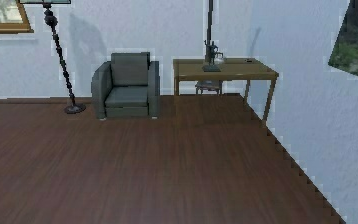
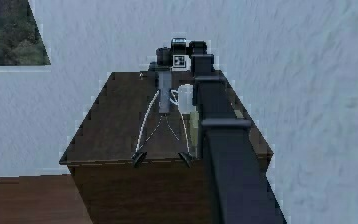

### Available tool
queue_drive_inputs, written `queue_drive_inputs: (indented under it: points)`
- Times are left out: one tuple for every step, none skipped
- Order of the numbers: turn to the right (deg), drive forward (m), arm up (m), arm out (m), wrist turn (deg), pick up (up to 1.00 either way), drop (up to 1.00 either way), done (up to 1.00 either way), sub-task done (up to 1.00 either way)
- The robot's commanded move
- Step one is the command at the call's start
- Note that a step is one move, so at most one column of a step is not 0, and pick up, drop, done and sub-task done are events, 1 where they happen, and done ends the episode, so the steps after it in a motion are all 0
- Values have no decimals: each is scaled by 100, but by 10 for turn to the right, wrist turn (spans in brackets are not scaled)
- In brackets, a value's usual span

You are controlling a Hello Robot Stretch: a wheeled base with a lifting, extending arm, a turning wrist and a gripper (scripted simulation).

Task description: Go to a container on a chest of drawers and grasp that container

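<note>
A small pale blob, probably the container (image 2: 184, 96), stands upper-middle of frame on the chest of drawers (image 2: 107, 130), likely light, stiff and smooth, best taken across its sides; whether the gripper (image 2: 162, 157) holds anything is unclear.

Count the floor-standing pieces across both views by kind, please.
Armchair: 1
Table: 1
Floor lamp: 1
Stool-like thing under the table: 1
Chest of drawers: 1
Total: 5
</note>
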Motion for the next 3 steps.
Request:
queue_drive_inputs:
  points:
    - [0, 0, 0, 0, 450, 0, 0, 0, 0]
    - [0, 0, 0, 0, 450, 0, 0, 0, 0]
    - [0, 0, 0, 0, 450, 0, 0, 0, 0]
